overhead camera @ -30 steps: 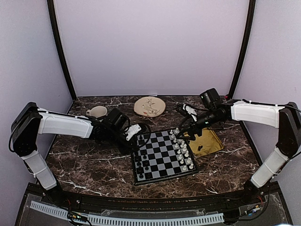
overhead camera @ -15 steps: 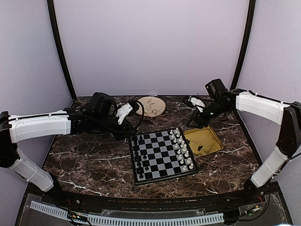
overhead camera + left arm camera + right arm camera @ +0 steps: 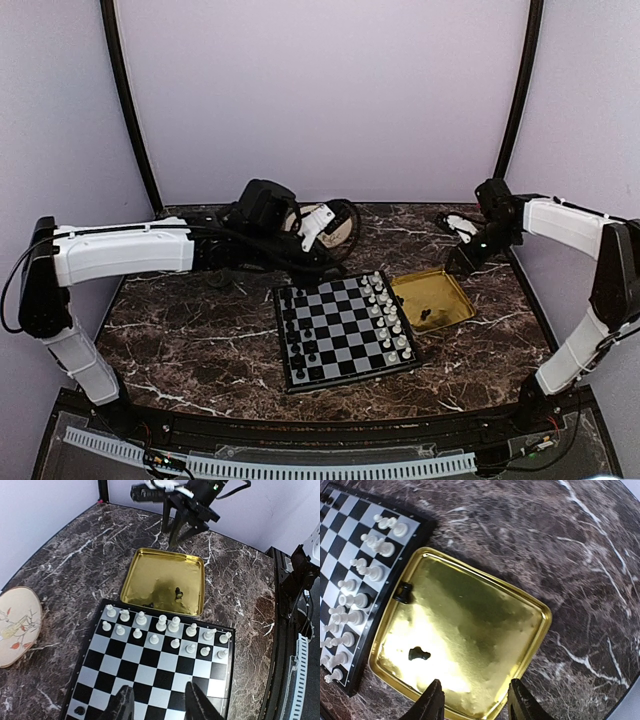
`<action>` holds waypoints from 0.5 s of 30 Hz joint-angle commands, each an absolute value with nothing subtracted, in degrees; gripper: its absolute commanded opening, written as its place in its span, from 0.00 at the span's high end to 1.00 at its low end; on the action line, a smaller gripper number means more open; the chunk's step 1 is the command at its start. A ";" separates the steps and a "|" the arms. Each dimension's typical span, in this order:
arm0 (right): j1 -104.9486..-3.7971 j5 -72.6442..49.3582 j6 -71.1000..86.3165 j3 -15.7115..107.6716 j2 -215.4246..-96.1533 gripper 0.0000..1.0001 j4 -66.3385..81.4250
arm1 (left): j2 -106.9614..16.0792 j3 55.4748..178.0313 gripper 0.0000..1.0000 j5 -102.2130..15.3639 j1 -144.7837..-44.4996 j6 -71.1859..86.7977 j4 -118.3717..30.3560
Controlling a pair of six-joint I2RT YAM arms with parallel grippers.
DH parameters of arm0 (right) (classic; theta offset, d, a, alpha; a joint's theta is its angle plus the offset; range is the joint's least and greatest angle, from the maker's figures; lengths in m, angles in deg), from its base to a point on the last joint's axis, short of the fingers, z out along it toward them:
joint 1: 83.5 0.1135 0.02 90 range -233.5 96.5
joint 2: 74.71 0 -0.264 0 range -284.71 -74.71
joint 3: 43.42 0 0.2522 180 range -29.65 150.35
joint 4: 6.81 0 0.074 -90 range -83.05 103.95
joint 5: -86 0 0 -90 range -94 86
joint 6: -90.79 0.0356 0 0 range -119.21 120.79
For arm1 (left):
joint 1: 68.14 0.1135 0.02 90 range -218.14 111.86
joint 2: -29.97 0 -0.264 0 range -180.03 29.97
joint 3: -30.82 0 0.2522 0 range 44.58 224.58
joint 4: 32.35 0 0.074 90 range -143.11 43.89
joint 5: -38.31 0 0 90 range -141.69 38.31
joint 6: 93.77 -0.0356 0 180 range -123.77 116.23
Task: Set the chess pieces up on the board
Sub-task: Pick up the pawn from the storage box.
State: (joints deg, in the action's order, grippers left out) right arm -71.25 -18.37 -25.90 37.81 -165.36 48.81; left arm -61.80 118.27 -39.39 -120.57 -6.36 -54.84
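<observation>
My right claw (image 3: 476,703), jaws spread and empty, hangs by the far edge of the yellow tray (image 3: 485,625), whose two black chess pieces (image 3: 419,654) lie near-left of me beside the board (image 3: 350,545), closer to me than to the open left claw (image 3: 159,707).
</observation>
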 commanded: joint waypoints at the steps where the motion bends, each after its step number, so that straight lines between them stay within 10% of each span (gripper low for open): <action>1: -75.48 -20.69 -23.73 33.90 -160.56 0.57 48.28 | -68.88 125.83 0.63 -40.61 -123.77 -3.76 -55.96; 15: -80.25 -27.38 -32.22 28.38 -156.03 0.60 49.22 | -88.50 143.75 0.63 -40.32 -128.26 -2.72 -56.13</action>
